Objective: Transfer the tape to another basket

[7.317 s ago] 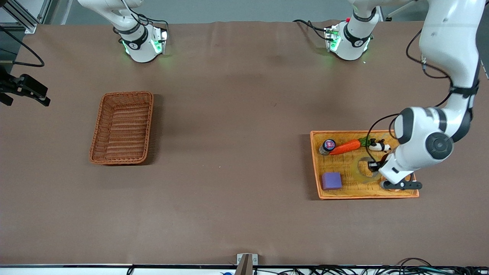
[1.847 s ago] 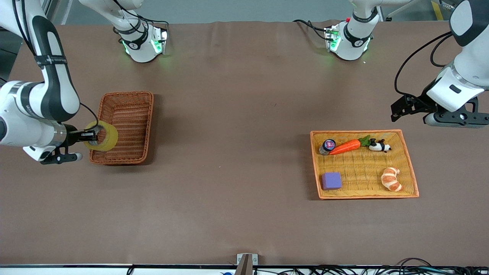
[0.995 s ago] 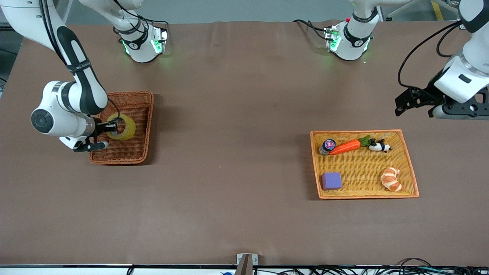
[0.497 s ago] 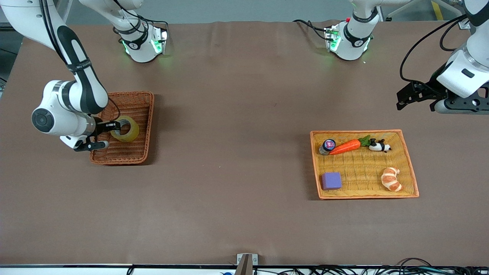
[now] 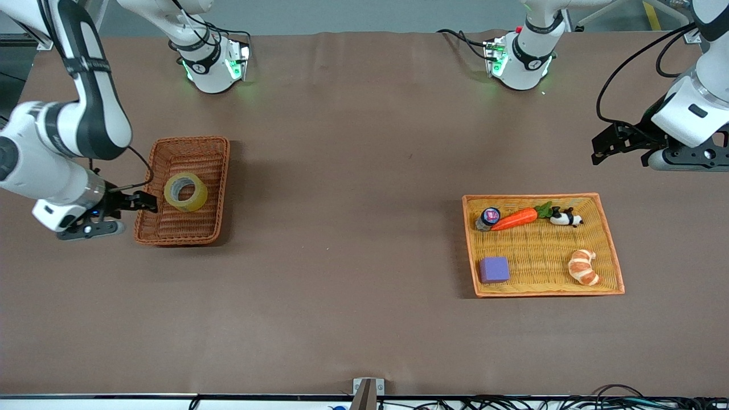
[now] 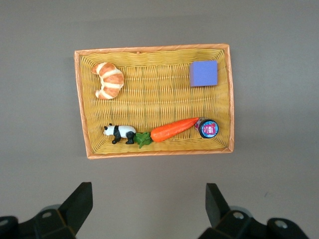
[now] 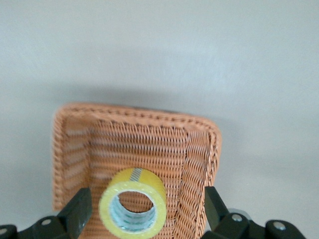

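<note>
Front view: tape's sitting in the basket (image 5: 212, 171), nothing holding it.
The tape (image 5: 185, 192) lies there on its own; my right gripper (image 5: 138, 201) hangs spread open over the basket's rim, my left gripper (image 5: 618, 145) waits wide open above the table.

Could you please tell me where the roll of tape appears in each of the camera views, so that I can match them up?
Front view: the tape lies in the reddish-brown basket, toward the right arm's end of the table.
Left wrist view: not in it; only the yellow tray shows.
Right wrist view: the tape sits in the basket, between the open jaws of the right gripper.
Shared landmark: the basket's woven rim.
</note>
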`<act>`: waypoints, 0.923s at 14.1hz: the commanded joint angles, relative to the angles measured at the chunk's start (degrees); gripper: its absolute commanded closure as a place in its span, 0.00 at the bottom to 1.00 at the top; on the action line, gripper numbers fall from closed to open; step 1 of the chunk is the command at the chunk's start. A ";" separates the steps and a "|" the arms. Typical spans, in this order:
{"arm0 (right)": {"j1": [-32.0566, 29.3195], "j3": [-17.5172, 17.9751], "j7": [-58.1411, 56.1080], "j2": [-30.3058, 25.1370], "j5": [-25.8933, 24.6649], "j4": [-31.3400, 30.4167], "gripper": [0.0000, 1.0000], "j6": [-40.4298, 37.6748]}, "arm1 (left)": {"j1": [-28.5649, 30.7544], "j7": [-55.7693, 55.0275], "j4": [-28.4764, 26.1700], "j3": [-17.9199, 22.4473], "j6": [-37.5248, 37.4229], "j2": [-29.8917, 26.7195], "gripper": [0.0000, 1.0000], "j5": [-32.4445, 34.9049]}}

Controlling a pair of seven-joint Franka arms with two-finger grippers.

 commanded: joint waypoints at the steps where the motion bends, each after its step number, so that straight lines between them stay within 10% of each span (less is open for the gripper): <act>1: 1.90 0.26 6.19 -0.51 -2.55 8.17 0.00 -5.97 | 0.15 -0.81 0.94 -0.43 -0.97 0.77 0.00 1.10; 6: 2.78 0.08 7.43 -0.07 -3.09 28.75 0.00 -25.31 | -0.12 -0.90 1.73 -0.43 -0.88 1.47 0.00 1.10; 13: 1.91 -0.27 8.49 -10.25 -2.47 28.43 0.00 -29.02 | -0.12 -0.81 2.17 -0.43 -0.88 1.83 0.00 1.19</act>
